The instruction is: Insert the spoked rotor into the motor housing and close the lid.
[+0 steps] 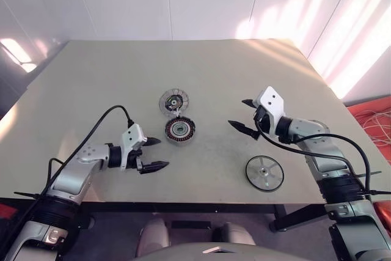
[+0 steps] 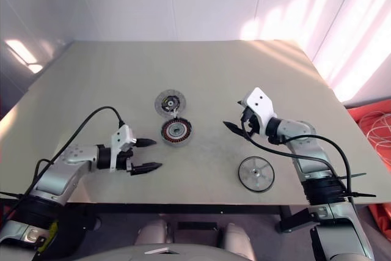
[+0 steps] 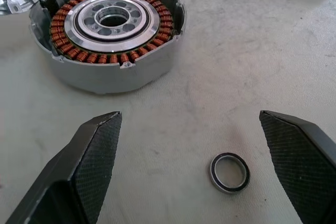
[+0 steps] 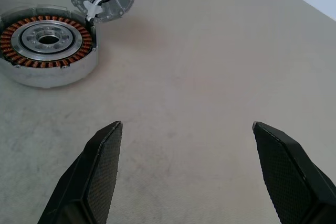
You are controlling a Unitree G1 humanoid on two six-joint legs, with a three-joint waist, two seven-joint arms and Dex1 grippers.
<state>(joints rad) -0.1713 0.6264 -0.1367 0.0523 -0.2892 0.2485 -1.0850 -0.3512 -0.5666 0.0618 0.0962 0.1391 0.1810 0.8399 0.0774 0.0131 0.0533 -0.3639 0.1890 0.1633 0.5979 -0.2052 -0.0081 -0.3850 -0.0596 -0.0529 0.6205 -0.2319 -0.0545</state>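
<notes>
- Pale grey tabletop (image 1: 110, 77) under white wall panels; no readable writing on any part.
- One motor housing (image 1: 179, 131) sits mid-table: shallow silver cup, coppery windings ringing a pale centre.
- One lid (image 1: 174, 101), a grey disc, lies flat just behind the housing, hinged to its edge.
- One spoked rotor (image 1: 264, 173), black rim and silvery spokes, lies well right of the housing, nearer the front edge.
- One small black ring (image 3: 230, 172) lies near the housing.
- Left tool (image 1: 153, 153) gapes wide left of the housing, empty; right tool (image 1: 246, 116), on its right, also spread and empty.
</notes>
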